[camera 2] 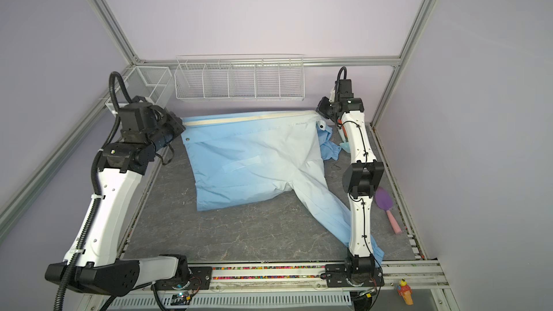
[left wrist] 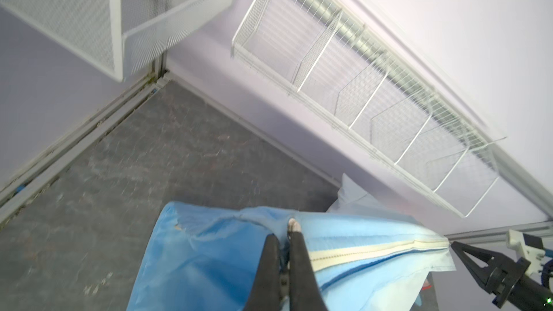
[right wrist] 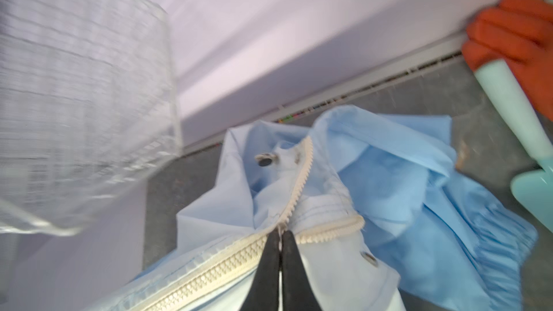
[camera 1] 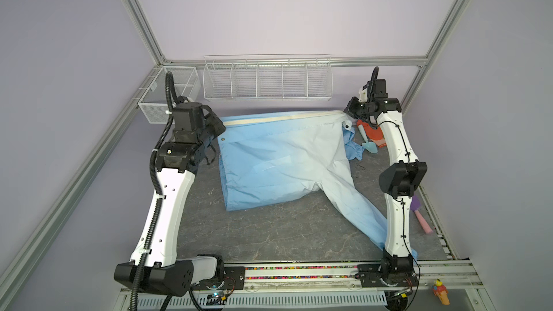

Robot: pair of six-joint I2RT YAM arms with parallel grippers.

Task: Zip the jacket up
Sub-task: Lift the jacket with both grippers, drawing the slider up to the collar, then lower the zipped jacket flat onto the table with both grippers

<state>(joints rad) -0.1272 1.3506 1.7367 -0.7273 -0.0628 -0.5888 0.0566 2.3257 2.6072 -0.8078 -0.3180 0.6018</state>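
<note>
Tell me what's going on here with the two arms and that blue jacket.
Two robot arms are zipping a light-blue jacket on the table. The left claw is pinched shut on the jacket's hem end beside the zipper. The right claw is shut on the zipper near the collar. Between them the zipper runs closed; just past the right claw the two rows of teeth are not yet joined.
</note>
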